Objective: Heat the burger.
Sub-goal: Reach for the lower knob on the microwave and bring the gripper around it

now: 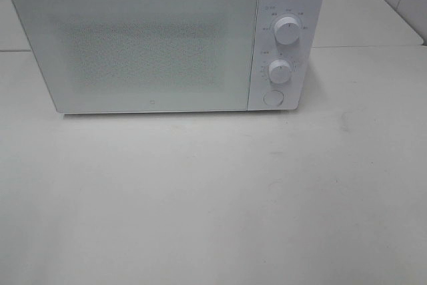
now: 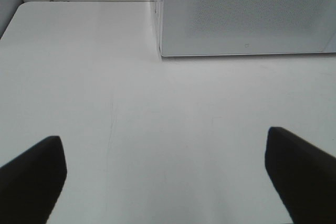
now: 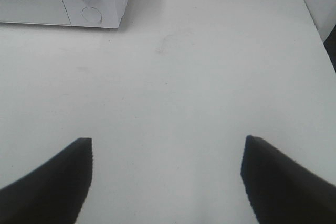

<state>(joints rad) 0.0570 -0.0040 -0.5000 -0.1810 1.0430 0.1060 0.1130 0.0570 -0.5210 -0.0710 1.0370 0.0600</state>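
While the microwave [image 1: 133, 45] is sitting door-shut on the table [image 1: 200, 198], I'm holding my left pincer [image 2: 163, 135] & right pincer [image 3: 168, 139] spread wide, empty, in front of it; burger: can't tell where.

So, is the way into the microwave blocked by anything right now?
Yes: the microwave door is shut across its front. No burger shows in any view; left gripper and right gripper are open, empty.
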